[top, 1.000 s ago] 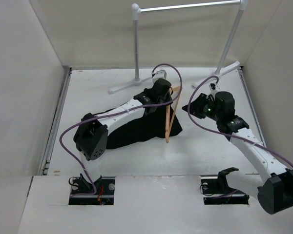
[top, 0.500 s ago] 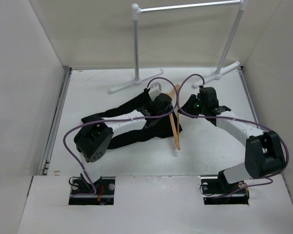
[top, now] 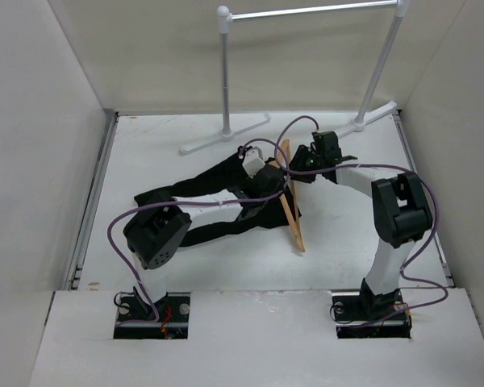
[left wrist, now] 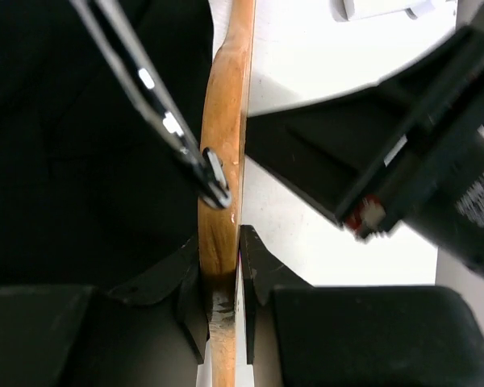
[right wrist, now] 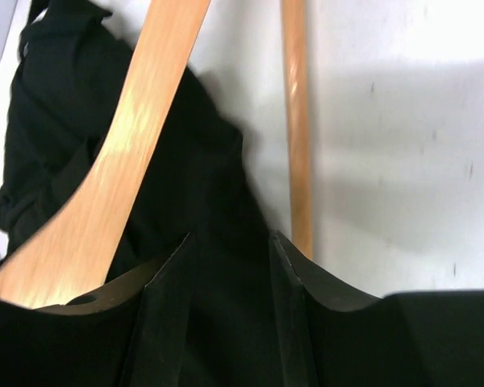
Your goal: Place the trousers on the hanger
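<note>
Step in hand, by my read: feeding trousers (top: 202, 181) through hanger (left wrist: 222, 153); cloth not yet draped over bar.
- Your left gripper (left wrist: 223, 278): clenched on hanger's wooden arm.
- Hanger: table centre, long axis running far edge to near edge.
- Trousers: mid-table, legs trailing toward left edge, other end bunched against hanger.
- Your right gripper (right wrist: 230, 298): jaws astride black cloth beside crossbar (right wrist: 296, 121); cannot tell if pinching.

Next likely calls for: firm pinch on cloth, pull over crossbar toward right edge, left arm steadying hanger.
</note>
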{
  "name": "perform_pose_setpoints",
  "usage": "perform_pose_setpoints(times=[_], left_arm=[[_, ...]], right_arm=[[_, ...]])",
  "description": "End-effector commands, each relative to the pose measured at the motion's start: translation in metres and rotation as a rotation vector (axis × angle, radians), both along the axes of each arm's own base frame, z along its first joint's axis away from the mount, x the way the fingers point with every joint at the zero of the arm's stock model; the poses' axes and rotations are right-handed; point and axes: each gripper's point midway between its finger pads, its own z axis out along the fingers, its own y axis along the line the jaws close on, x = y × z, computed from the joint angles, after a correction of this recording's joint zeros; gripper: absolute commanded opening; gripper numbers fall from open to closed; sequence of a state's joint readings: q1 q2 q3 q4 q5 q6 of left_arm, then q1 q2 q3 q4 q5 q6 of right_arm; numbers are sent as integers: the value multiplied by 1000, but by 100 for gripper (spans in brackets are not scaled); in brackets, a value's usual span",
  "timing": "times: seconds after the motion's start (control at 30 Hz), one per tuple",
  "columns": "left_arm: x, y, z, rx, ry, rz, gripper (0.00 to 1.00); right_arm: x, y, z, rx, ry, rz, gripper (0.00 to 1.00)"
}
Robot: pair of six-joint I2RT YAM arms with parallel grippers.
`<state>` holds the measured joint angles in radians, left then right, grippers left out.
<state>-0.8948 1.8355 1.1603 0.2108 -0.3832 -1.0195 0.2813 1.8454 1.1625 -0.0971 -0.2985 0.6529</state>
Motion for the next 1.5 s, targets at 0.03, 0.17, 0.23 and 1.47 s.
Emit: perform_pose_setpoints(times=[0.03, 0.17, 0.23, 1.47], left_arm=[[-2, 9, -14, 21, 20, 37, 7], [0, 12, -19, 25, 27, 47, 7], [1, 14, -19, 25, 28, 51, 7], [-48, 148, -40, 298, 42, 109, 7]], right_arm=[[26, 6, 1, 15, -45, 29, 49], [19, 6, -18, 6, 4, 35, 53], [12, 11, -20, 35, 14, 62, 54], [-14, 13, 75, 471, -37, -125, 4]])
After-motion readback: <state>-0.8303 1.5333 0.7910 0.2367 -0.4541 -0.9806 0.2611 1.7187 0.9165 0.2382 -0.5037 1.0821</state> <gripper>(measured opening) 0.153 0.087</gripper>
